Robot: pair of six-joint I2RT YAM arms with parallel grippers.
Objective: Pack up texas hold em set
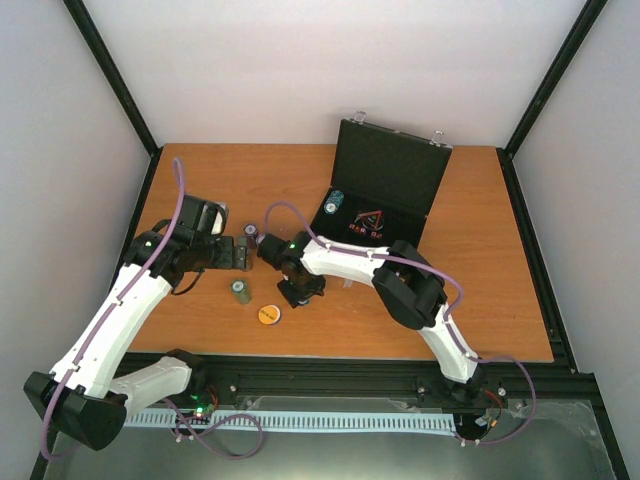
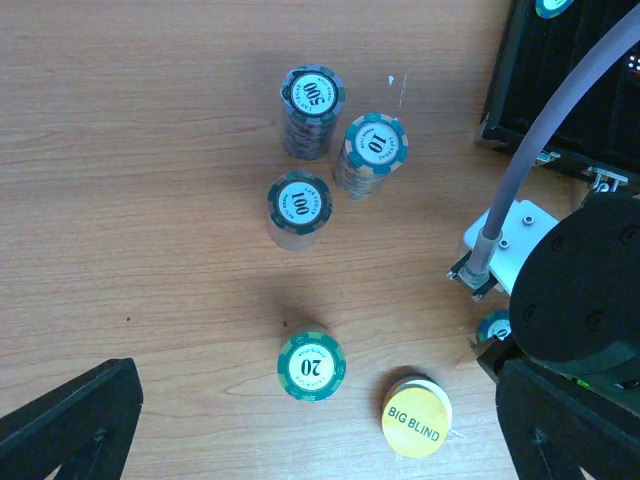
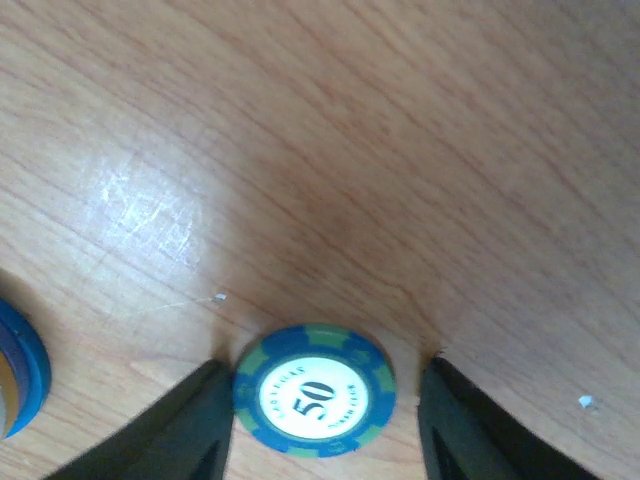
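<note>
The black case (image 1: 392, 178) stands open at the back right, with a chip stack (image 1: 335, 203) and the red-black triangle (image 1: 367, 220) inside. My right gripper (image 3: 323, 367) is open and low over the table, its fingers on either side of a blue "50" chip stack (image 3: 315, 390); the left finger touches it and the right one stands apart. It shows in the top view (image 1: 300, 292) too. My left gripper (image 2: 320, 440) is open and empty above a green "20" stack (image 2: 311, 366) and the orange "BIG BLIND" disc (image 2: 416, 418). Stacks "500" (image 2: 312, 95), "10" (image 2: 374, 145) and "100" (image 2: 299, 203) stand farther off.
The right arm's wrist and grey cable (image 2: 560, 140) cross the right side of the left wrist view, close to the orange disc. The case's edge with a silver clasp (image 2: 600, 178) lies just beyond. A blue-rimmed disc (image 3: 15, 370) sits at the left edge of the right wrist view.
</note>
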